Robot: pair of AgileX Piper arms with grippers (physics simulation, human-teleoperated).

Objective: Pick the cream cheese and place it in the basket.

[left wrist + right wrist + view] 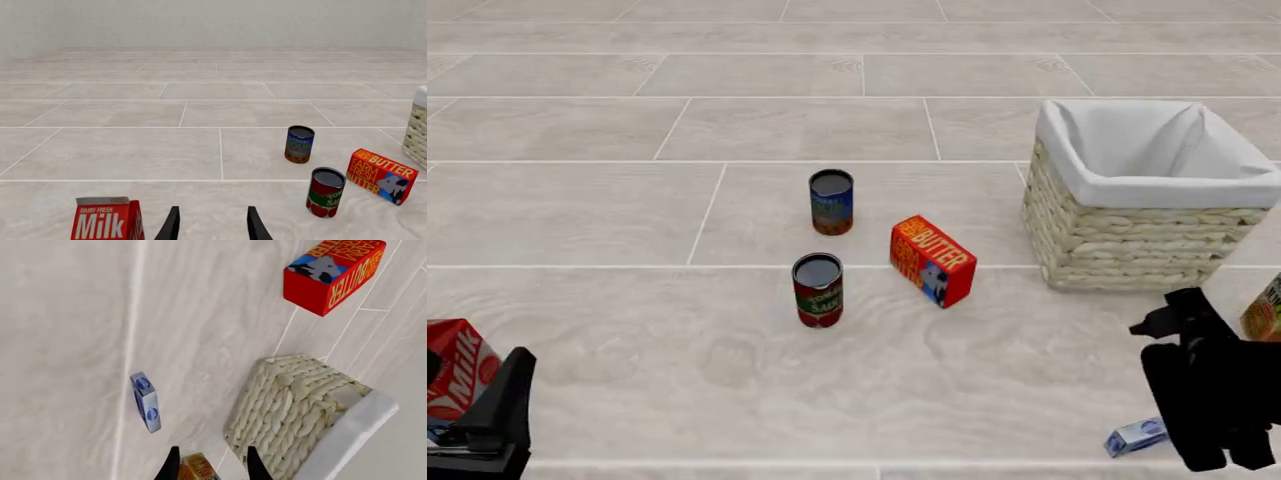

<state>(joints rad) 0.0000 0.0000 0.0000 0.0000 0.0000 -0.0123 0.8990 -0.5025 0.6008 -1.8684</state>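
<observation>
The cream cheese (1133,437), a small light-blue and white box, lies on the table near its front right, partly hidden by my right arm (1214,400). In the right wrist view the cream cheese (145,401) lies apart from my right gripper (212,466), which is open and empty. The basket (1121,235), wicker with a white lining, stands at the right behind the arm; it also shows in the right wrist view (293,405). My left gripper (213,226) is open and empty at the front left, far from the cream cheese.
A red-orange butter box (932,260) and two cans (818,290) (831,201) stand mid-table. A red milk carton (454,365) stands beside my left gripper. An orange packet (1265,310) sits at the right edge, close to my right gripper.
</observation>
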